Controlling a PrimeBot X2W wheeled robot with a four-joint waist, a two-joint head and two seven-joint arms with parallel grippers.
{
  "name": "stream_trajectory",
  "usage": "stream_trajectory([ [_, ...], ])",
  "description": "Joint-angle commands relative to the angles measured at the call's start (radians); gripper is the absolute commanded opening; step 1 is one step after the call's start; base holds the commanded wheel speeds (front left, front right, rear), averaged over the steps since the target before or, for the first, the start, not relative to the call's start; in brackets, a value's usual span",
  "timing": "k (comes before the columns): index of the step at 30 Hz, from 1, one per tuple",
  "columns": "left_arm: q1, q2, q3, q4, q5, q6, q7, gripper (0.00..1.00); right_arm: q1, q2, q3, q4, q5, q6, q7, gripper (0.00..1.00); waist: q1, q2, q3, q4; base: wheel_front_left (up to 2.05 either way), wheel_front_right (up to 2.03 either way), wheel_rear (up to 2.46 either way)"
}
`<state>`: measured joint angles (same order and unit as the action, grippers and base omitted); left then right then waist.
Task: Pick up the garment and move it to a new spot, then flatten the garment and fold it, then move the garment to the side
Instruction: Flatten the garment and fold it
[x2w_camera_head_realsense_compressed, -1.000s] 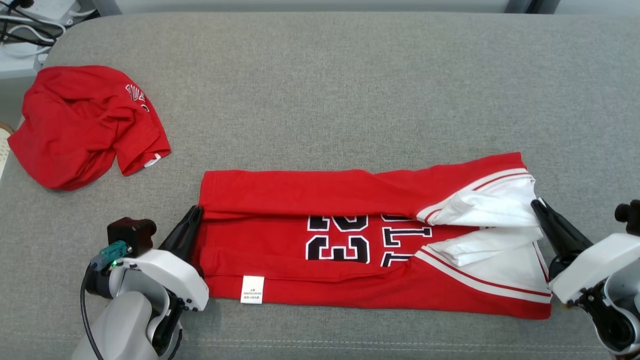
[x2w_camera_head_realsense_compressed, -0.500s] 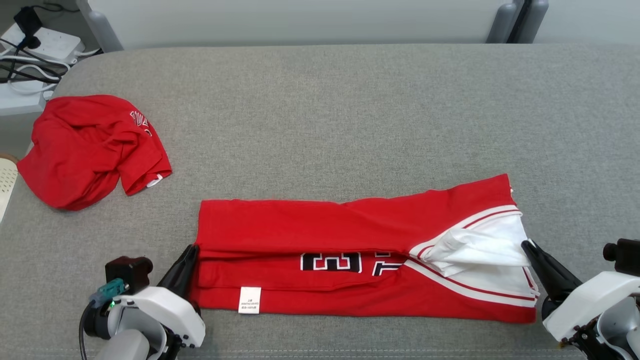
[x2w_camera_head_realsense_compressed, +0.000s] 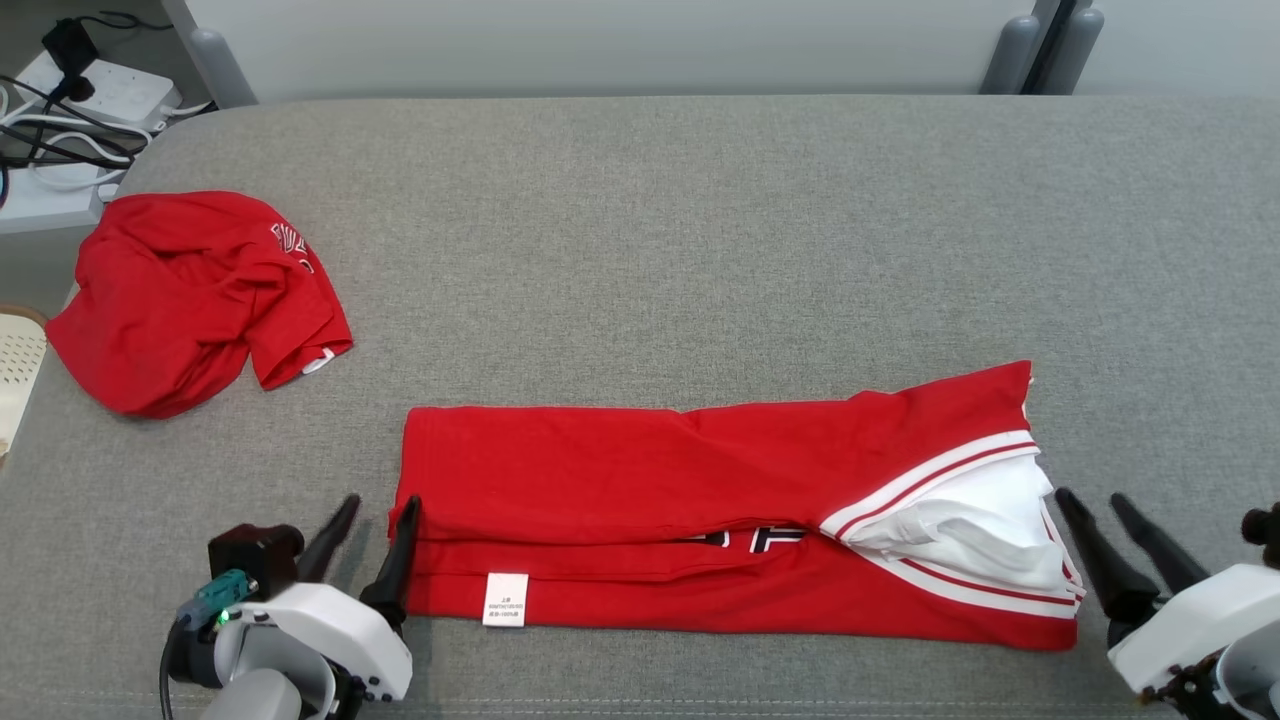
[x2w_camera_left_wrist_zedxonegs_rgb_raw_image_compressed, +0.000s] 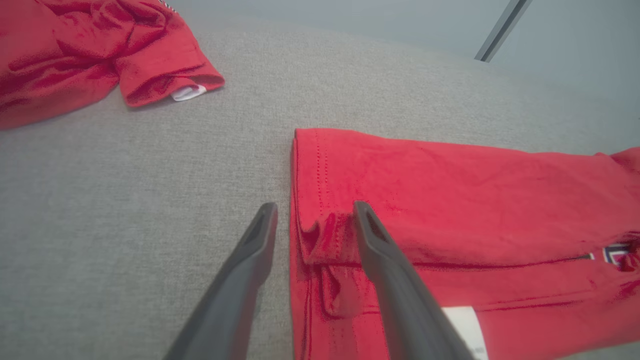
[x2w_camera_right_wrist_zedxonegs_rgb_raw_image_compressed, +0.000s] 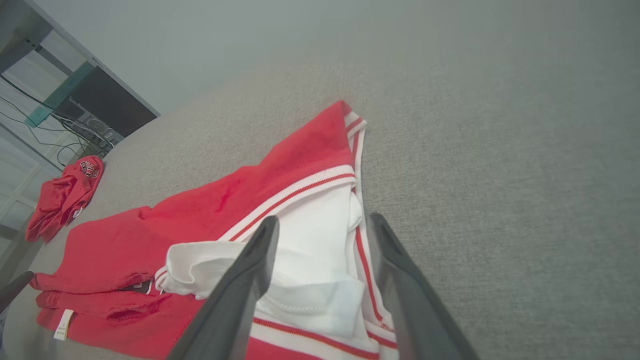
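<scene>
Garment: you have the red jersey (x2w_camera_head_realsense_compressed: 640, 480) lying flat on the grey fabric-covered tabletop (x2w_camera_head_realsense_compressed: 700, 220), folded into a long band along the near edge, between your two hands.
Jersey details: its right end is white with red stripes, and that white cloth bunches up loosely. A strip of black-and-white lettering peeks out from under the top fold. A white care label (x2w_camera_head_realsense_compressed: 505, 600) sits on the near layer towards the left.
Left hand: your left hand (x2w_camera_head_realsense_compressed: 381, 499) is open at the jersey's left end. In the left wrist view (x2w_camera_left_wrist_zedxonegs_rgb_raw_image_compressed: 314, 205) one finger lies over the red cloth and the other over bare grey, with a small raised fold between them — nothing is pinched.
Right hand: your right hand (x2w_camera_head_realsense_compressed: 1088, 495) is open too, fingers spread just beside the white end. In the right wrist view (x2w_camera_right_wrist_zedxonegs_rgb_raw_image_compressed: 324, 218) they frame the white cloth; you cannot tell from here whether they touch it.
Other garment: a second red garment (x2w_camera_head_realsense_compressed: 190, 300) lies crumpled at the far left of the tabletop, well apart from the jersey.
Beyond the edge: a white power strip (x2w_camera_head_realsense_compressed: 90, 90) with dark cables sits at the far left corner.
</scene>
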<state>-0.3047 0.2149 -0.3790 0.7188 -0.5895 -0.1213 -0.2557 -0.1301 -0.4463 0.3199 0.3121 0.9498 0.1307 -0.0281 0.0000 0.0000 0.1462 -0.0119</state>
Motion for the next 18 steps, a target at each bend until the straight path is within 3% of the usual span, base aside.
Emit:
stream_trajectory([
  [1, -0.010, 0.029, 0.052, -0.042, 0.027, 0.019, -0.006, 1.00, -0.018, -0.023, -0.006, -0.010, -0.022, 0.000, -0.035, 1.00, 0.0000, 0.0000, 0.004, 0.000, 0.00, 0.00, 0.00],
  [7, 0.023, 0.008, 0.100, -0.107, 0.094, 0.037, -0.006, 1.00, -0.072, 0.018, -0.017, 0.061, -0.099, 0.000, -0.062, 1.00, 0.0000, 0.0000, 0.014, 0.004, 0.00, 0.00, 0.00],
  [18, 0.019, -0.026, 0.129, -0.121, 0.153, 0.018, -0.006, 1.00, -0.158, 0.092, -0.010, 0.253, -0.211, 0.000, -0.055, 1.00, 0.0000, 0.0000, 0.038, 0.040, 0.00, 0.00, 0.00],
])
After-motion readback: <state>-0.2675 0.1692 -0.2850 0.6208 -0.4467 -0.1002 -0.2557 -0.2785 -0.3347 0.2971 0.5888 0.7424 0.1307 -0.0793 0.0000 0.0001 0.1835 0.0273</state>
